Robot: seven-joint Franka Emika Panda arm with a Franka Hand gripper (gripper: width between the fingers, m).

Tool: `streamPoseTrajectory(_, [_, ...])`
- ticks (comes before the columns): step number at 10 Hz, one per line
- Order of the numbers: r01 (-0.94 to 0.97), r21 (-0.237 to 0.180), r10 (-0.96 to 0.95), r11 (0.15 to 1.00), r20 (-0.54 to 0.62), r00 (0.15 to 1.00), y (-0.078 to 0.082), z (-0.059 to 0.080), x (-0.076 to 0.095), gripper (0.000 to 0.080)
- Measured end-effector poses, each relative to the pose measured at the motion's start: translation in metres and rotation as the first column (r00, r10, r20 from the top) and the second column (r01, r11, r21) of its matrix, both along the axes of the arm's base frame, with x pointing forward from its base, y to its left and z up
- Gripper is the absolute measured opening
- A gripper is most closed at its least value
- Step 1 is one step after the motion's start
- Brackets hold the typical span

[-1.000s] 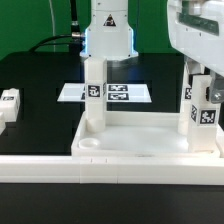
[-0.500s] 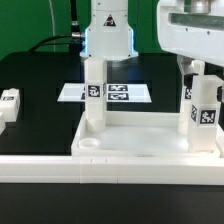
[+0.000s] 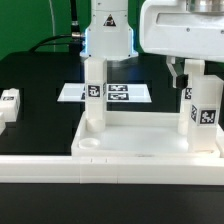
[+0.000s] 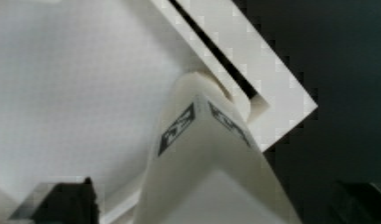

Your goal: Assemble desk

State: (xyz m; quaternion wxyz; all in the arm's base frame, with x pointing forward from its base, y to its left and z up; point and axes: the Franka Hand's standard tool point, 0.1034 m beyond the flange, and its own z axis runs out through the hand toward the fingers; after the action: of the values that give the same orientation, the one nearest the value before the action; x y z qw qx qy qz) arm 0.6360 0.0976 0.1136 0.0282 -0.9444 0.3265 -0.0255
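Note:
The white desk top [image 3: 150, 148] lies rim-up at the front of the table. Three white tagged legs stand upright in it: one [image 3: 95, 95] near its far left corner, two [image 3: 205, 108] at its right end. My gripper [image 3: 196, 70] hangs just above the front right leg, open, with one dark finger [image 3: 178, 72] clear of the leg's side. In the wrist view that leg [image 4: 213, 150] rises between my fingertips [image 4: 62, 202], which stand apart from it, over the desk top [image 4: 80, 90]. Midway between the tips is the leg [image 4: 208, 208].
The marker board [image 3: 125, 93] lies flat behind the desk top. A loose tagged leg [image 3: 9, 101] lies at the exterior view's left edge. The arm's base [image 3: 108, 35] stands at the back on the black table.
My jaws have opened fully and let go of the front right leg. The hand has stayed at the same place and height. The leg stays upright.

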Motion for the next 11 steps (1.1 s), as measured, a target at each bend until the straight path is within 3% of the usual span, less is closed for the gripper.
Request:
streamPoseTrajectory(5, [-0.368, -0.052, 0.369, 0.928, 0.010, 0.930, 0.0051, 0.0002, 0.0011, 0.0649])
streamPoseTrajectory(8, [-0.555, -0.077, 0.557, 0.828, 0.001, 0.830, 0.0020, 0.0009, 0.0019, 0.0648])
streamPoseTrajectory(10, [-0.572, -0.078, 0.574, 0.816, 0.000, 0.819, 0.0012, 0.0006, 0.0019, 0.0417])
streamPoseTrajectory(11, [-0.572, -0.078, 0.574, 0.817, 0.000, 0.819, 0.0009, 0.0006, 0.0019, 0.0417])
